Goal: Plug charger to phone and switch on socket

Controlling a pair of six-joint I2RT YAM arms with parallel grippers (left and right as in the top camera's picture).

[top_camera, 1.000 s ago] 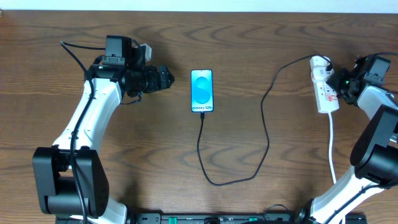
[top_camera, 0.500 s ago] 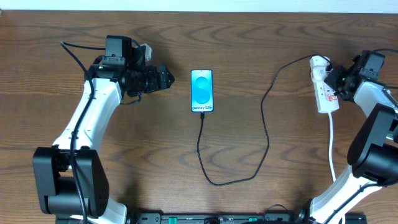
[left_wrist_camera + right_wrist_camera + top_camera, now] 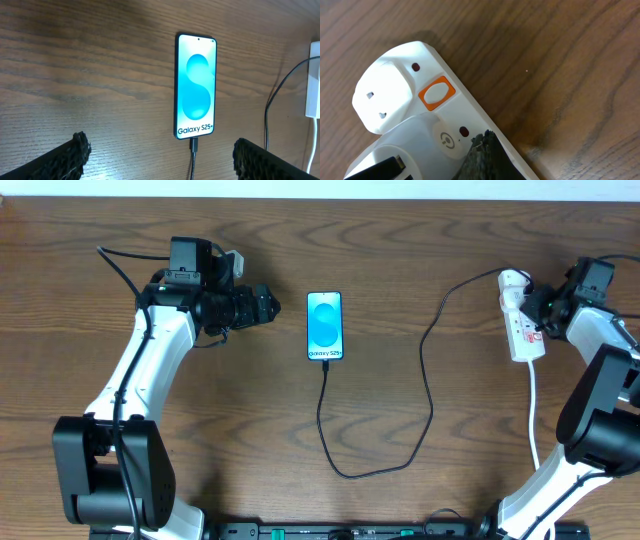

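While pressing the socket [image 3: 522,320] at far right with the right gripper [image 3: 481,150] clenched, risks missing the orange switch [image 3: 436,93]; may shove it sideways, tugging the plugged charger [image 3: 194,146] from the phone [image 3: 324,326] at centre; leaves the left gripper [image 3: 268,306] splayed, empty beside it.

In your right wrist view the socket [image 3: 455,114] runs off the bottom edge, and the right end effector [image 3: 482,155] covers its face just below the orange button [image 3: 436,93]. From overhead, the socket's switch positions are too small to tell.
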